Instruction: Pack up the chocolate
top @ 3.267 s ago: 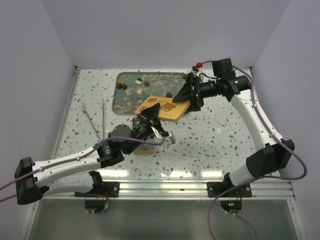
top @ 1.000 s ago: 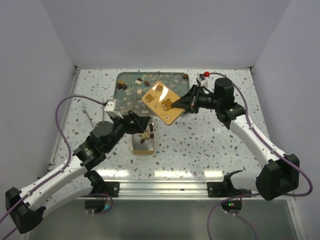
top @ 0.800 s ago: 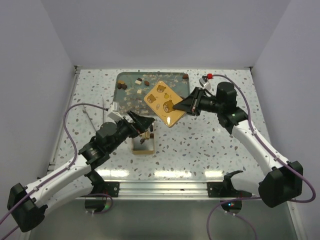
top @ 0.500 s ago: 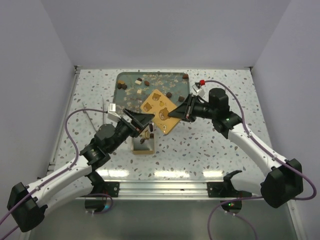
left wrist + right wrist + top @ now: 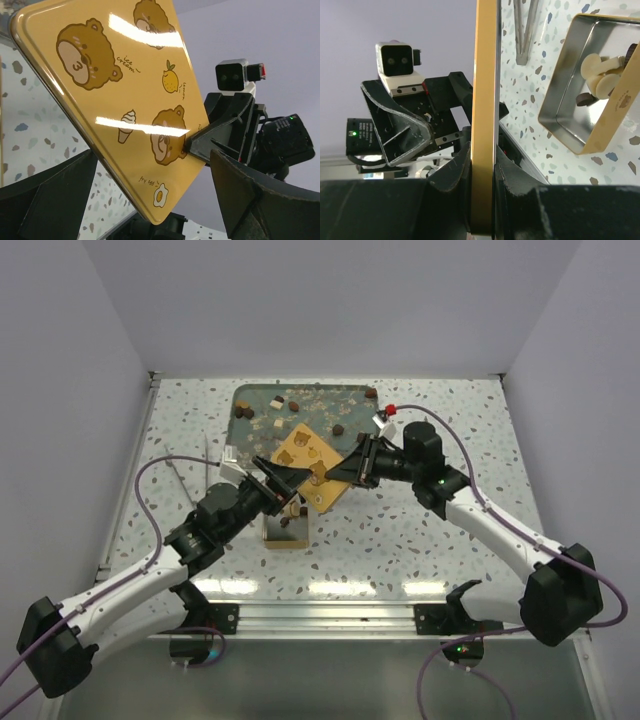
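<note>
My right gripper is shut on the edge of a gold lid printed with bears and holds it tilted in the air. Its fingers clamp the lid's rim from both sides in the right wrist view. My left gripper is open and faces the lid; the lid's lower corner lies between its spread fingers. Below sits the open gold tin with cream and dark chocolate inside. More chocolate lies on the dark tray.
Metal tongs lie on the speckled table left of the tin. Pale specks are scattered over the tray at the back. White walls close in the table on three sides.
The right arm has carried the lid left and nearer, away from the tray and toward the tin. The left gripper, now open, has come down to meet the lid's lower corner.
</note>
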`<state>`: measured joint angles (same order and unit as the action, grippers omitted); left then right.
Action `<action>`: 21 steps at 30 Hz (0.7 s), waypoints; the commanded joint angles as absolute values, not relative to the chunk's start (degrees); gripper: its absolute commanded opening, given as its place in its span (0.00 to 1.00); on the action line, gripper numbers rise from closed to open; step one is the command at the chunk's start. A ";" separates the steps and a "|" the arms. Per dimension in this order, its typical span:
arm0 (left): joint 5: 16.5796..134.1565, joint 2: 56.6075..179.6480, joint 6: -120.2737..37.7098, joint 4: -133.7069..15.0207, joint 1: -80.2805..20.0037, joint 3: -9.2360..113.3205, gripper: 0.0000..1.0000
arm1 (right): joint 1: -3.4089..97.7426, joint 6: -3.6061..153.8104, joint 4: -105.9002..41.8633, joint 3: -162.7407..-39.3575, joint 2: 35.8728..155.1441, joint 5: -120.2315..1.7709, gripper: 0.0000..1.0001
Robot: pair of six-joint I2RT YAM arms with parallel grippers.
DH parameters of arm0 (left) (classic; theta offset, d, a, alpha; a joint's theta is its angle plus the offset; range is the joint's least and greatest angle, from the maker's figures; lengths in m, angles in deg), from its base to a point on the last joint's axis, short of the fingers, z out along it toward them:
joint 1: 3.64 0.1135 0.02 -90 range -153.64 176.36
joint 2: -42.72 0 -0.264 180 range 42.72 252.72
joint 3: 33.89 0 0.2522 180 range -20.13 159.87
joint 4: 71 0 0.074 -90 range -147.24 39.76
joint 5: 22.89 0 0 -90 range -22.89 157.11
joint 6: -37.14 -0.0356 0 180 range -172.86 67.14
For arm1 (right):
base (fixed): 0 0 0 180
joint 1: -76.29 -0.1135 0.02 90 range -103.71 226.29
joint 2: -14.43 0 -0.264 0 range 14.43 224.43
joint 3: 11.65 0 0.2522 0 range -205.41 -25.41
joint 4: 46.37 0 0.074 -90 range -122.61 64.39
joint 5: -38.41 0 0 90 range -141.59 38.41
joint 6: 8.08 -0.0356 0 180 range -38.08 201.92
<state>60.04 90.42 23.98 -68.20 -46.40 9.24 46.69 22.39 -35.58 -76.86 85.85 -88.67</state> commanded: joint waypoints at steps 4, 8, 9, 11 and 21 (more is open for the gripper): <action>56.74 92.20 19.83 -65.95 -46.00 13.62 1.00 | 44.30 24.87 -37.01 -73.94 87.72 -87.19 0.05; 54.89 91.15 19.12 -64.01 -46.00 13.45 1.00 | 44.13 24.79 -37.36 -70.86 88.87 -87.10 0.08; 55.06 91.15 18.95 -63.92 -46.00 12.93 1.00 | 43.95 24.79 -37.53 -70.51 89.22 -87.36 0.08; 56.20 91.58 17.90 -63.83 -46.00 12.14 1.00 | 43.60 25.66 -37.54 -69.28 91.75 -87.88 0.10; 59.72 97.03 12.01 -66.90 -46.00 11.42 1.00 | 41.84 27.68 -41.22 -66.46 98.89 -87.98 0.11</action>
<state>58.31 96.37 15.36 -55.81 -46.38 9.96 43.39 23.96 -44.19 -68.88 96.14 -88.19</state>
